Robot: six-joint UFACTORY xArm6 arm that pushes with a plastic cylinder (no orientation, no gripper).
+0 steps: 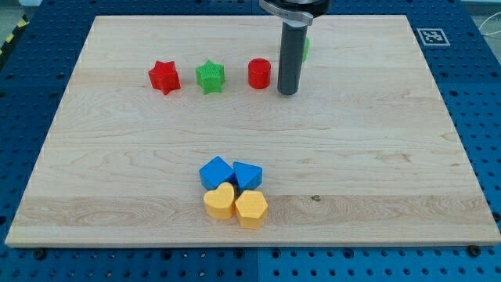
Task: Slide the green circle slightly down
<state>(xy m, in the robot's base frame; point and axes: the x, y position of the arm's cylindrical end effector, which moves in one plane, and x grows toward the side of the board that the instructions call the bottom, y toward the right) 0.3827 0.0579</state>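
The green circle (305, 48) shows only as a green sliver at the rod's right edge, near the view's top; the rod hides most of it. My tip (287, 92) rests on the board just below it and slightly left. A red cylinder (259, 73) stands just left of the tip.
A green star (210, 77) and a red star (164, 77) lie in the same row, further left. Near the view's bottom centre sit a blue cube (215, 172), a blue wedge-like block (247, 175), a yellow heart (220, 201) and a yellow hexagon (251, 208), clustered together. The wooden board (391, 141) lies on a blue pegboard.
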